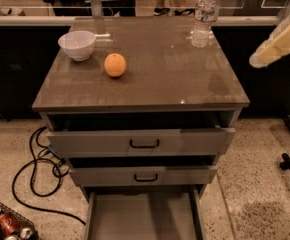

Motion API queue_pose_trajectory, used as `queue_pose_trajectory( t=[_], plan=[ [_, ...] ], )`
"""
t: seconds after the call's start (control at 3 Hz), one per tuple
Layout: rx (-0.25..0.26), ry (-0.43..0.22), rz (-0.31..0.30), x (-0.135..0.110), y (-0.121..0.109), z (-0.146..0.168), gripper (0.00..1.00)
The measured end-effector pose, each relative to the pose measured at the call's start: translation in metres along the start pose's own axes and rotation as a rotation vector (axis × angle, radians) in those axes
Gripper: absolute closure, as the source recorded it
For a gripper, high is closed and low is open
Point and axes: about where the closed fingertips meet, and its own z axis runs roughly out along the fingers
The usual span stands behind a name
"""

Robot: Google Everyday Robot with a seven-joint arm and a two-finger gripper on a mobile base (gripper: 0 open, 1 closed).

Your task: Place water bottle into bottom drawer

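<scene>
On cabinet (160, 79): water bottle (204, 18) back-R, bowl (77, 45) & orange (115, 65) L; gripper (259, 59) off R side.
</scene>
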Motion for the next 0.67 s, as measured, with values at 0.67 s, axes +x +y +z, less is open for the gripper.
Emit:
queue_pose_trajectory(
  t=[0.67],
  plan=[
    [0.076,-0.286,0.199,-0.005,-0.052,0.072,0.00]
  ],
)
